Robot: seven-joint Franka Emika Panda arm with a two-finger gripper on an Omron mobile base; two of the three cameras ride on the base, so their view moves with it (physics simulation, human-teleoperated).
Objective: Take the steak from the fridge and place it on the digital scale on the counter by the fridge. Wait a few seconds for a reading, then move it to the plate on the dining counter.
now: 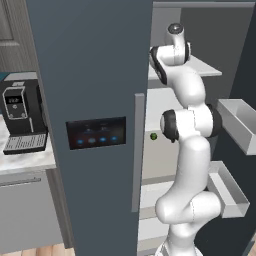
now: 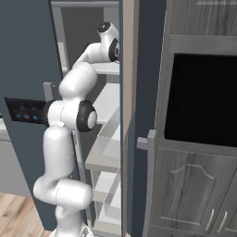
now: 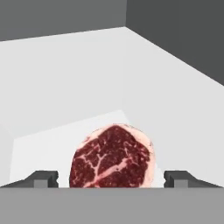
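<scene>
While poised inside the fridge, spread wide, fingertips standing one to each side of the steak, apart from its rim and gripping nothing. Gripper centred on the meat, which lies flat on a white shelf directly ahead of and between the tips. Roughly round slab, slightly longer along the line running away from the fingers toward the shelf's back corner, so probably best closed on across the narrower width. Judged step: settling around the steak before the squeeze; scale and plate stages not yet begun. Beyond the steak, grey rear walls of the fridge meeting in a corner. Arm risen from the base, elbow bent, forearm reaching into the upper shelf past the open door bins.
</scene>
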